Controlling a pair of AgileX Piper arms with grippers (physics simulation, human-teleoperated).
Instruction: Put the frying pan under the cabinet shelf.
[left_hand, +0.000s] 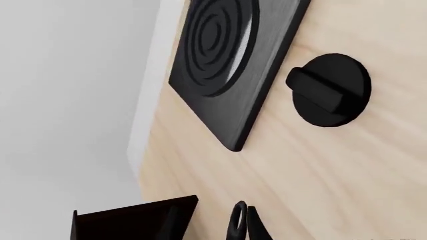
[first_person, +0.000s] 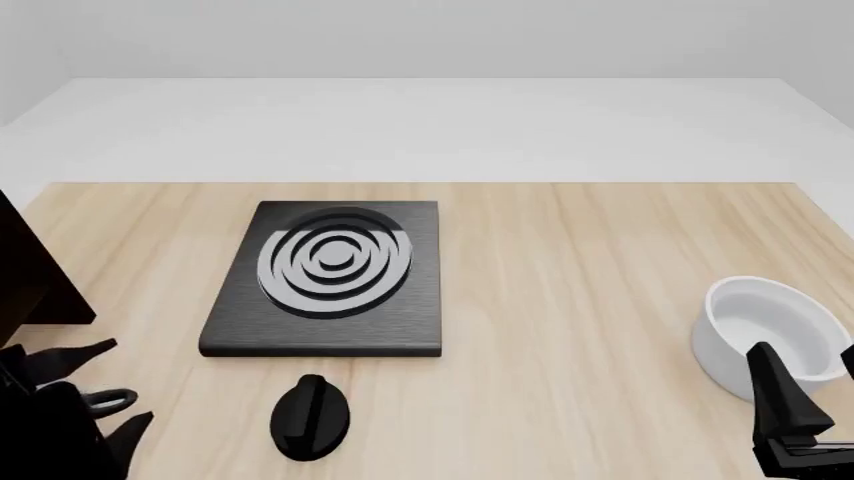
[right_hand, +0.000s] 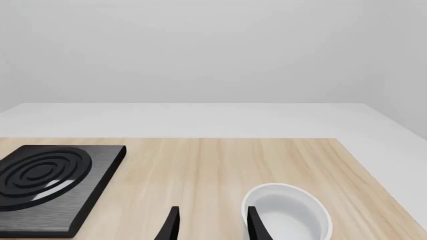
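Of the frying pan, only its handle's thin black loop shows, at the table's near left corner. The pan's round body is out of view. My left gripper points right with its fingers apart, and the loop lies between them, close to the nearer finger. It appears open. The cabinet shelf is a dark board-sided block at the far left edge, beyond this gripper; a corner of it shows in the left wrist view. My right gripper is open at the near right, holding nothing.
A flat black stove plate with grey rings lies left of the table's middle. A black oval knob sits just in front of it. A white bowl stands at the right edge, right beside the right gripper's fingers.
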